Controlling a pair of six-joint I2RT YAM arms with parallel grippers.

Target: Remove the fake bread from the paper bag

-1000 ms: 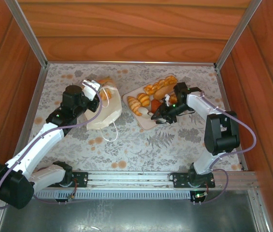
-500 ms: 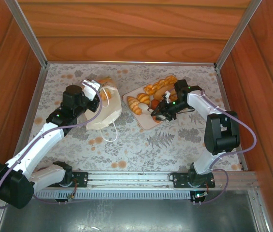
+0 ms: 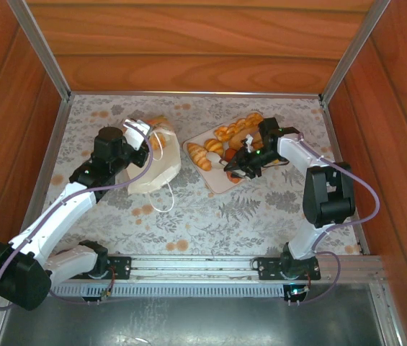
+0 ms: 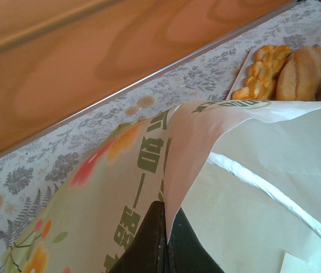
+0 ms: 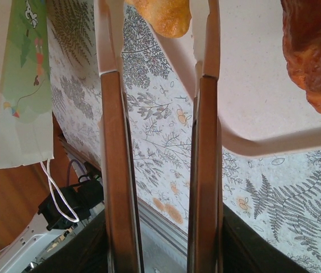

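The white paper bag lies at the table's left with its mouth held up. My left gripper is shut on the bag's upper edge, which is pinched between the dark fingers. Several pieces of fake bread lie on the beige tray. My right gripper hovers over the tray's near part. A golden roll lies beyond its fingertips, not held between the pads. A darker brown pastry lies on the tray beside it. A golden piece of bread shows inside the bag.
Wooden walls enclose the table on three sides. A metal rail runs along the near edge. The bag's white cord handle trails toward me. Open flowered tablecloth lies in front of the tray and bag.
My right gripper has shifted a little farther back over the tray. The left gripper and the bag have stayed put.
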